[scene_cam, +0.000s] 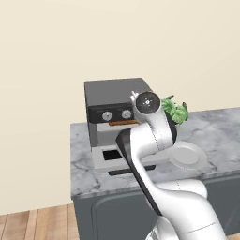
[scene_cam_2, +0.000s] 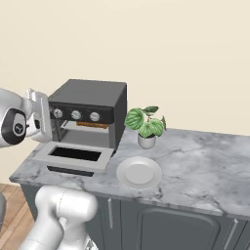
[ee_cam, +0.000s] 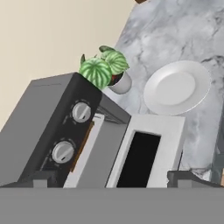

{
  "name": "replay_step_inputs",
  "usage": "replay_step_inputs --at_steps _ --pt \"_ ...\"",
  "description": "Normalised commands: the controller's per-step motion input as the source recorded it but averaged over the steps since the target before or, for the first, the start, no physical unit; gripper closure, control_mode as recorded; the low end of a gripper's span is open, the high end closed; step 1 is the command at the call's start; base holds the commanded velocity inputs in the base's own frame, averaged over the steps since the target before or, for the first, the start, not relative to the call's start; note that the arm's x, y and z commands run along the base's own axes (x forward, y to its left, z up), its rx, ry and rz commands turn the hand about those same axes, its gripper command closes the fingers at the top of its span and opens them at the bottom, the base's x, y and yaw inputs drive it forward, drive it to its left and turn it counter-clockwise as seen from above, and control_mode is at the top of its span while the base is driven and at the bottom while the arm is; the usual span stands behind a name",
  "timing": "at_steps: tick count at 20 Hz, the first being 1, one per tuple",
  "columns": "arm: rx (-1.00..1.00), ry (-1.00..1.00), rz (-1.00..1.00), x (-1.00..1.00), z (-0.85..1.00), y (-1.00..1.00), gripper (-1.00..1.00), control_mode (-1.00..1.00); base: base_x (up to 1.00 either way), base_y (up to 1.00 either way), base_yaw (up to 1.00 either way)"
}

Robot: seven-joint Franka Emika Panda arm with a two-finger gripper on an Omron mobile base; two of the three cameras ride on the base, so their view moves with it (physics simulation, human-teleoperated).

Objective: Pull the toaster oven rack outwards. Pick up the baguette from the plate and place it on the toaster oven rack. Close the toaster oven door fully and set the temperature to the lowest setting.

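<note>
Baguette (scene_cam_2: 92, 125) already lies inside the toaster oven (scene_cam_2: 90, 113), so the wide-open gripper (ee_cam: 113, 177) must next lift the lowered door (scene_cam_2: 74, 156).

The arm hides the toaster oven's (scene_cam: 117, 91) third knob and the door's (scene_cam: 110, 157) right part in the left base view.

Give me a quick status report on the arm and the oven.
Gripper open, empty, above oven front. Toaster oven door down flat; baguette on rack inside; plate empty. Nothing blocking door.
</note>
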Motion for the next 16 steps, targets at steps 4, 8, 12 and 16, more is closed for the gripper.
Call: replay_step_inputs --at_steps 4,8,12,16 --pt "0.0 0.11 0.0 0.0 -0.28 0.34 -1.0 -1.0 0.0 0.0 0.0" --pt "-0.02 0.08 0.0 0.0 -0.31 0.33 -1.0 -1.0 0.0 0.0 0.0" --pt "-0.05 0.07 0.0 0.0 -0.34 0.33 -1.0 -1.0 0.0 0.0 0.0" --pt "-0.05 0.04 0.0 0.0 -0.38 0.29 -1.0 -1.0 0.0 0.0 0.0"
